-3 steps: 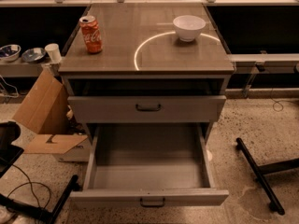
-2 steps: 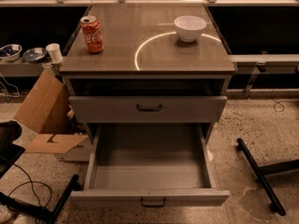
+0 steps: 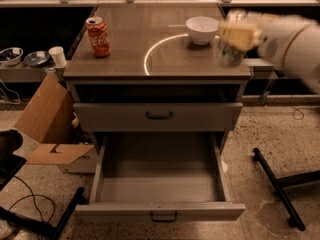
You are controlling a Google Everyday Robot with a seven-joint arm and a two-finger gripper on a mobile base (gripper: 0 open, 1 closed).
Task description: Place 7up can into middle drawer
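My gripper (image 3: 234, 36) comes in from the right on a pale arm, motion-blurred, over the right edge of the cabinet top (image 3: 150, 59). It is shut on the 7up can (image 3: 230, 56), a silvery can with green print, held upright well above the counter. The middle drawer (image 3: 160, 211) is pulled wide open at the bottom of the cabinet. Its grey inside shows bare, and its dark handle is on the front. It lies well below and to the left of the can.
A red cola can (image 3: 98, 36) stands at the counter's left and a white bowl (image 3: 202, 29) at its back right. The upper drawer front (image 3: 159, 116) is shut. A cardboard box (image 3: 47, 129) sits left of the cabinet. Black stand legs (image 3: 277, 189) lie on the floor at the right.
The arm and gripper, out of view before, have come in from the right with the 7up can. The drawer, cola can and bowl have not moved.
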